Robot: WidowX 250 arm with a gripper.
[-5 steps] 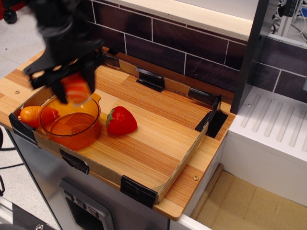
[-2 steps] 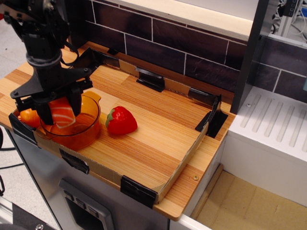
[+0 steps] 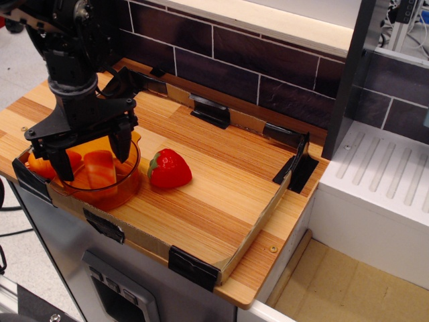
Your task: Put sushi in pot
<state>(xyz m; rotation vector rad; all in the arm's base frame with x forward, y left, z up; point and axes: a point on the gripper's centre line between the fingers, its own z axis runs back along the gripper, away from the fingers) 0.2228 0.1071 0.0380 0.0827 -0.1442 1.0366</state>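
orange striped sushi point(image 3: 99, 169), translucent orange pot point(image 3: 119, 190), red strawberry point(image 3: 169, 169)

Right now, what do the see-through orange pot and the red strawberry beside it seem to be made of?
The round see-through orange pot looks like glossy translucent plastic: the wood and the sushi inside show through its wall. The red strawberry seems to be smooth moulded plastic with a slight sheen, though rubber is possible.
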